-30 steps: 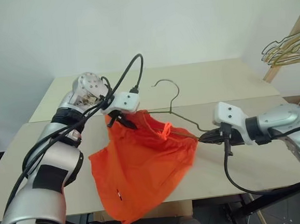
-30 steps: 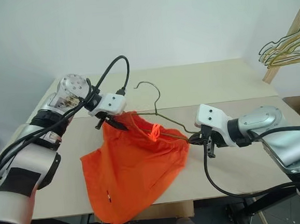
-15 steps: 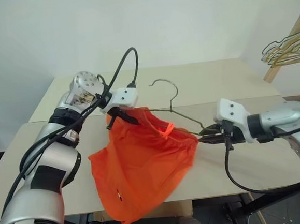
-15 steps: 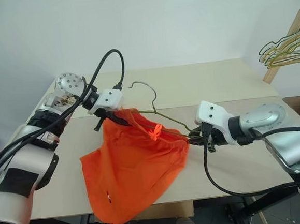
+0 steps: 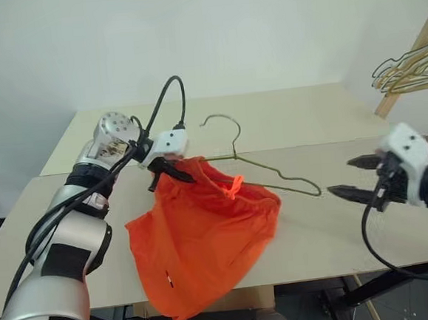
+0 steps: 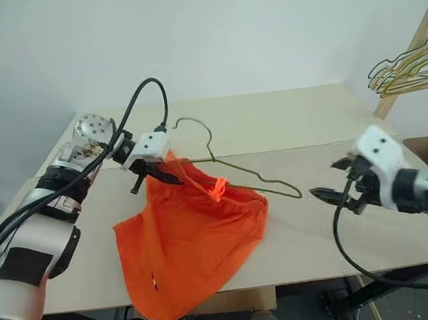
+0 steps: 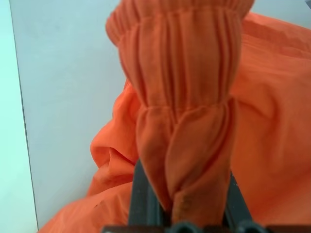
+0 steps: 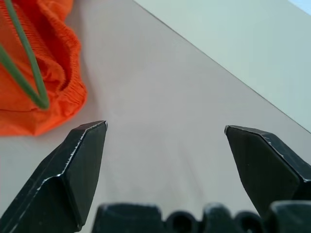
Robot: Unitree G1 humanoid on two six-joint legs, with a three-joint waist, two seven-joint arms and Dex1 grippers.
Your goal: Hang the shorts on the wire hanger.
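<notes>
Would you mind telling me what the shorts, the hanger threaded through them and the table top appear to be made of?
The shorts: thin, matte orange woven fabric, judging by the soft folds and the gathered elastic waistband.
The wire hanger: thin metal wire with a dull gold-brown finish; it keeps its bent shape.
The table: smooth, matte beige board, probably laminate or painted wood; no grain shows.

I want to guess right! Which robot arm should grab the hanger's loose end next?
The right, probably. The right gripper is open, empty and near the wire hanger's free corner, while the left gripper is pinching the shorts' waistband.
</notes>
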